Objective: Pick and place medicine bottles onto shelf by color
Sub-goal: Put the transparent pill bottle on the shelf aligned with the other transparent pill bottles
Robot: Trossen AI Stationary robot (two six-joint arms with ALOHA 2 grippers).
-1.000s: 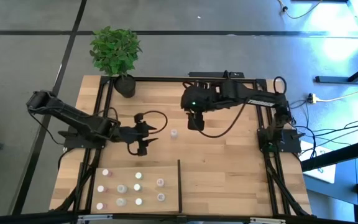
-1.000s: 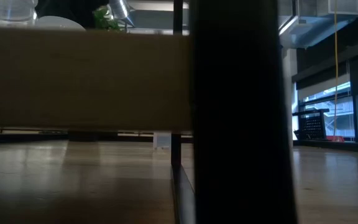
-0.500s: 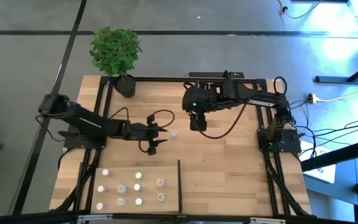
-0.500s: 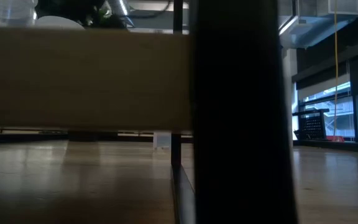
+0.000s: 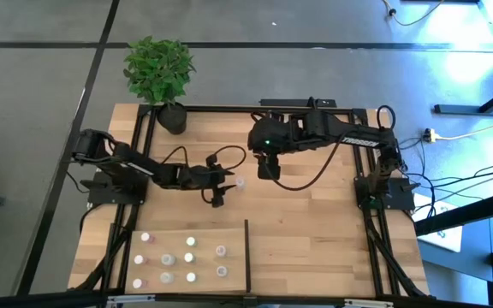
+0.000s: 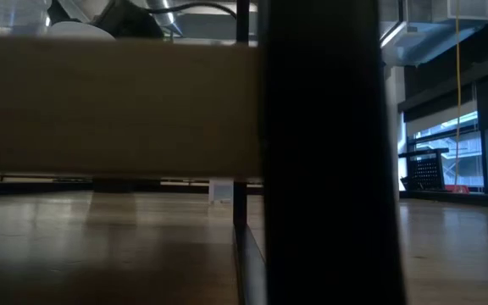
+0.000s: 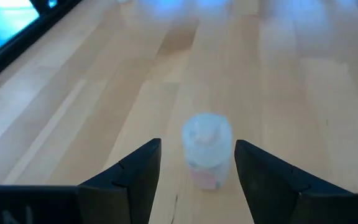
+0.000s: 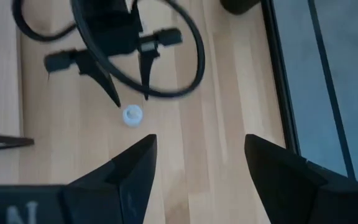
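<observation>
Left gripper [image 5: 227,190] sits low on the counter [image 5: 315,214], jaws spread, a lone medicine bottle [image 5: 240,182] just ahead between its fingertips [image 7: 145,168], not clasped. Right gripper [image 5: 268,168] hovers close by, jaws wide, empty. Ten more bottles [image 5: 189,258] stand on the shelf [image 5: 234,248] at the counter's near left corner.

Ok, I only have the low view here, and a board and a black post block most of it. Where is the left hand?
Observer: The left hand is mid-table, right at a lone medicine bottle.
Operator: Gripping it?
Observer: Not yet. In the left wrist view the bottle stands upright between its open fingers, with a gap on each side.
Operator: And the right hand?
Observer: The right hand hovers open just beyond that bottle.
</observation>
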